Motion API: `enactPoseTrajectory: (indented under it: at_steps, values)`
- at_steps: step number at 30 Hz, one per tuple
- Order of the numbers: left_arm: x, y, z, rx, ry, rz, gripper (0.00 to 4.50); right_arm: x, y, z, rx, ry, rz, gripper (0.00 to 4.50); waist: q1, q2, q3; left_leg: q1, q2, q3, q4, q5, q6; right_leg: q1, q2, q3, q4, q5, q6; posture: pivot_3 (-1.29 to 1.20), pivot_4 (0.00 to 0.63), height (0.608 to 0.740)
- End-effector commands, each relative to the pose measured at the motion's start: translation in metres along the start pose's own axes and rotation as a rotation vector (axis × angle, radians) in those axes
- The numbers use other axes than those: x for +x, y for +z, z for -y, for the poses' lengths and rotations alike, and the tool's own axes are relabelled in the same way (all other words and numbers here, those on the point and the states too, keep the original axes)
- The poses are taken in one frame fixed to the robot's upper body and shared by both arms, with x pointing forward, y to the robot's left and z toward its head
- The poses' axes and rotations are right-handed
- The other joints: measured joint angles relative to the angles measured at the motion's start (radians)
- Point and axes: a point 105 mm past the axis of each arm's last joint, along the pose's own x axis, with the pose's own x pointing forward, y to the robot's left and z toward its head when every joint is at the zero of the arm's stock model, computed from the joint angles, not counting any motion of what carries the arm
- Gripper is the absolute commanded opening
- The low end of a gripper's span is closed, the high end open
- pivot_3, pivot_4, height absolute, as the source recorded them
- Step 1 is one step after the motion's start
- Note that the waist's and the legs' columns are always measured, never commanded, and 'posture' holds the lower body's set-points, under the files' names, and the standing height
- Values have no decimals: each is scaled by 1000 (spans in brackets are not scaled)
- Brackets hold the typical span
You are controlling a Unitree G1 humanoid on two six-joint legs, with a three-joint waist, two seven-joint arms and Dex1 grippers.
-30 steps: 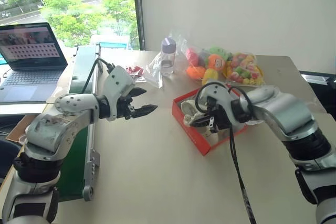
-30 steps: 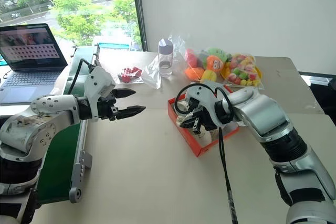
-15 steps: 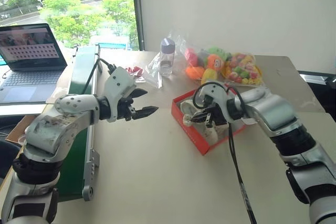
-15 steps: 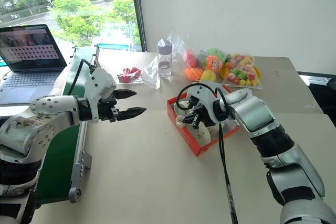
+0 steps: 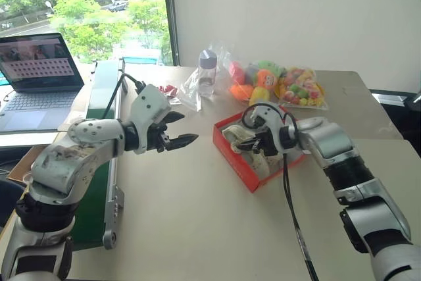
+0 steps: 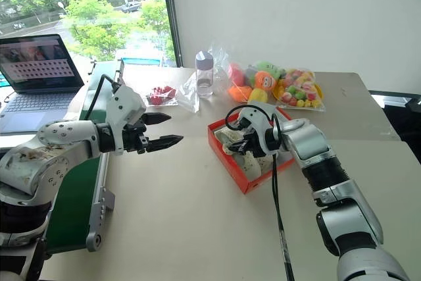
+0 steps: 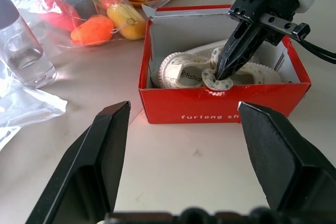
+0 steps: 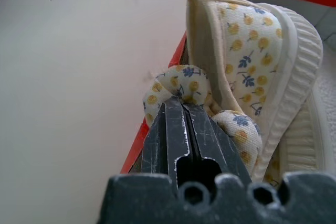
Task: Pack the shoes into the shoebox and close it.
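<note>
The right tool point(image 7: 224, 72) had its two fingers pressed together, their tips pinching the puffy flowered fabric on one of the shoes point(image 7: 231, 69), which sat inside the open red shoebox point(image 7: 220, 106) directly under that tool. The second shoe point(image 7: 181, 72) lay in the box just beside the tool's tip, on the side toward the left tool point(image 6: 163, 129). The left tool hung well apart from the box above the bare bench point(image 5: 191, 215), its fingers spread wide and gripping nothing, pointed toward the box. Beyond the right tool, farther along the bench, lay bagged plush toys point(image 5: 276, 83), with a clear bottle point(image 5: 207, 70) beside them
</note>
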Motion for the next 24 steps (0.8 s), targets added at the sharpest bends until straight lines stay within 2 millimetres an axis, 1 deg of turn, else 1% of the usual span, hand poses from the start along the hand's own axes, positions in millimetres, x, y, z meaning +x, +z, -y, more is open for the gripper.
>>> enactPoseTrajectory:
  at_steps: [1, 3, 5, 7, 10, 12, 15, 16, 18, 20, 23, 24]
  values:
    - [-7, 12, 1, 39, 14, 34, 3498, 8, -17, 4, 85, -13, -24, 37, 0, 0, 0, 0, 0, 0, 0, 0, 0, 0, 0, 0, 0, 0, 0, 0, 150, 740]
    - [-7, 12, 1, 40, 16, 32, 3498, 14, -22, 5, 114, -7, -27, 37, -3, 0, 0, 0, 0, 0, 0, 1, 0, 0, 0, 0, 0, 0, 0, 0, 150, 740]
    - [-7, 13, 0, 40, 19, 31, 3498, 19, -31, 5, 104, -16, -56, 37, -6, 0, 0, 0, 0, 0, 0, 1, 0, 0, 0, 0, 0, 1, -1, 0, 150, 740]
    - [-8, 12, -1, 39, 22, 30, 3498, 24, -35, 2, 85, -14, -74, 37, -7, 0, 0, 0, 0, 0, 0, 1, 0, 0, 0, 0, 0, 1, -1, 0, 150, 740]
    - [-8, 12, -2, 39, 25, 29, 3498, 28, -35, 0, 38, -24, -98, 37, -11, 0, 0, 0, 0, 0, 0, 1, 0, 0, 0, 0, 0, 1, -1, 0, 150, 740]
    - [-7, 13, -3, 39, 25, 30, 3498, 32, -37, 0, -53, -66, -145, 37, -13, 0, 0, 0, 0, 0, 0, 1, 0, 0, 0, 0, 0, 1, -1, 0, 150, 740]
    - [-5, 13, -2, 40, 20, 34, 3498, 33, -30, -6, -128, -74, -153, 37, -16, 0, 0, 0, 0, 0, 0, 0, -1, 0, 0, 0, 0, 1, -1, 0, 150, 740]
    - [-4, 13, -2, 39, 17, 35, 3498, 32, -28, -8, -140, -69, -150, 37, -17, 0, 0, 0, 0, 0, 0, -1, -4, 0, 0, 0, 0, 1, -1, 0, 150, 740]
    - [-4, 13, -2, 40, 16, 36, 3498, 23, -23, -10, -173, -66, -149, 37, -18, 0, 0, 0, 0, 0, 0, -1, -4, 0, 0, 0, 0, 1, -1, 0, 150, 740]
    - [-3, 14, -3, 41, 16, 38, 3498, 11, -14, -12, -183, -60, -130, 37, -17, 0, 0, -1, 0, 0, 0, -1, -4, -1, 0, 0, 0, 1, -1, 0, 150, 740]
    - [-2, 14, -3, 43, 14, 41, 3498, -13, 8, -17, -184, -46, -70, 37, -11, 0, 0, -3, 0, 0, -1, 1, 0, -3, 0, 0, -1, 1, 0, 0, 150, 740]
    - [-1, 14, -3, 45, 11, 44, 3498, -24, 17, -19, -185, -39, -49, 37, -9, 1, 1, -4, 0, 0, -1, 1, 0, -3, 0, 0, -1, 1, 0, 0, 150, 740]
